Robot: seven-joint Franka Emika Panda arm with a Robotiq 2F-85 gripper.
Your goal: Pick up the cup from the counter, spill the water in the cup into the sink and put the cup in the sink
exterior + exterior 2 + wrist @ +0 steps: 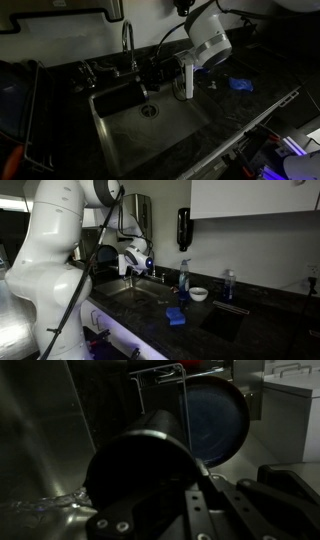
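Note:
A dark cup (140, 465) lies on its side in my gripper (190, 472), which is shut on it; one finger lies along its wall and the other is hidden behind it. The cup's mouth points toward the camera. In both exterior views the gripper (172, 70) (133, 268) hangs over the steel sink (150, 128) (142, 293), near its back edge by the faucet (128, 45). The cup itself is a dark shape there and hard to make out. Shimmering wet patches show on the sink floor (50, 508).
A soap bottle (186, 80) (183, 278) stands just beside the sink. A blue sponge (240, 85) (177, 316) and a white bowl (199, 294) lie on the dark counter. A dish rack (30, 115) holds a dark blue plate (212, 415).

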